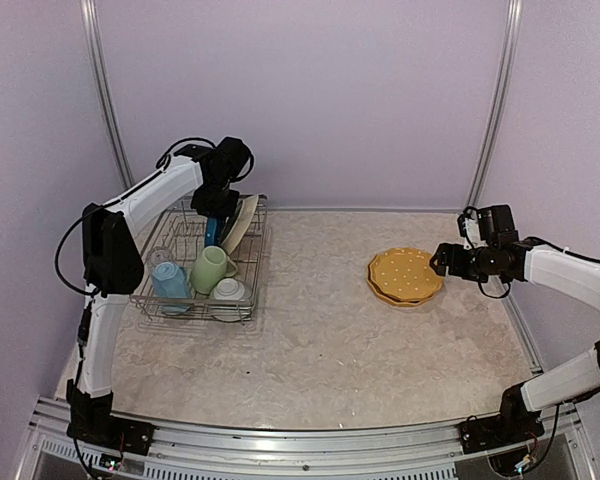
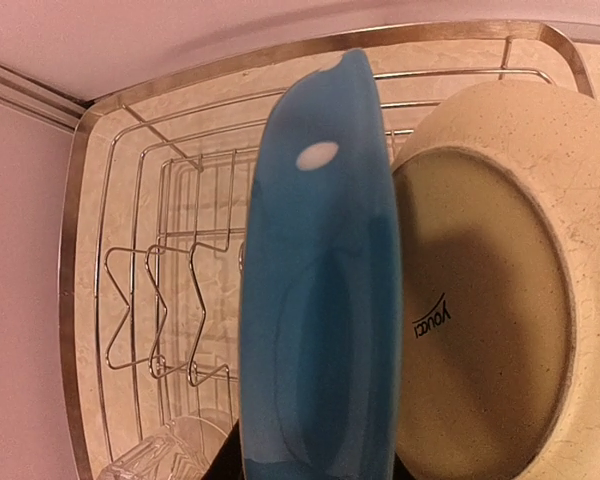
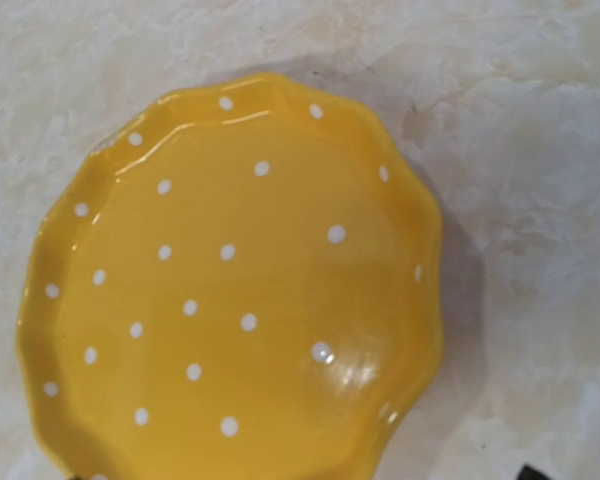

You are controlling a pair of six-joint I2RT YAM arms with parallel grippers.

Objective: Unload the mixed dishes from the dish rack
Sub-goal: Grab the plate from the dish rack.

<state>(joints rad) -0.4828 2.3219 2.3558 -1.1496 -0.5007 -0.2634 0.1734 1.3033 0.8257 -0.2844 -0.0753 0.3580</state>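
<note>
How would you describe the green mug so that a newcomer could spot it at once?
Find the silver wire dish rack on the table's left side. Near its front edge, the light green mug sits between a light blue cup and a small white cup. It is the only green piece.

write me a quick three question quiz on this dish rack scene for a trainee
1. True or false: the two yellow white-dotted scalloped plates lie inside the silver wire dish rack.
2. Which dish stands right beside the blue dotted plate? A cream plate; B clear glass; C small white cup.
3. Which gripper is above the rack?
Key: 1 false; 2 A; 3 left gripper.
</note>
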